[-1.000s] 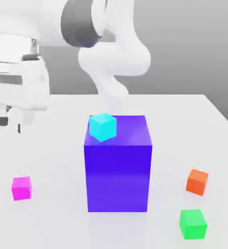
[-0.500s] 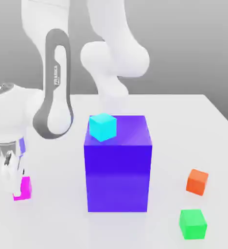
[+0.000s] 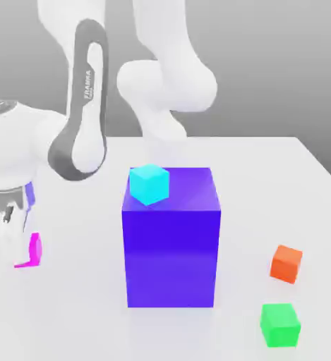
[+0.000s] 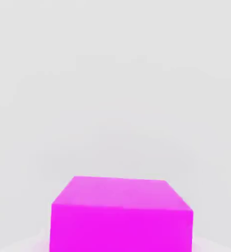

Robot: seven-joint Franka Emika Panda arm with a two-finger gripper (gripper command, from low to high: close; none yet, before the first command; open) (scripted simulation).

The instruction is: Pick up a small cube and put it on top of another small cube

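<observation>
The small cube (image 3: 35, 249) is magenta and sits between the fingers of my gripper (image 3: 21, 254) at the exterior view's left, just above the white table (image 3: 76, 317). One white finger (image 3: 11, 243) hides part of it. My gripper is shut on it. In the hand view the magenta cube (image 4: 122, 214) is close up, with white table beyond. Another small cube (image 3: 279, 324), bright green, rests on the table near the front at the exterior view's right, far from my gripper.
A big purple-blue block (image 3: 171, 247) stands mid-table between the two small cubes, with a cyan cube (image 3: 149, 184) on its top corner. An orange cube (image 3: 286, 264) lies just behind the green one. The arm's base rises behind the block.
My hand came down from above onto the magenta cube and its fingers went from open to shut on it. The cube now sits slightly higher than half a second ago.
</observation>
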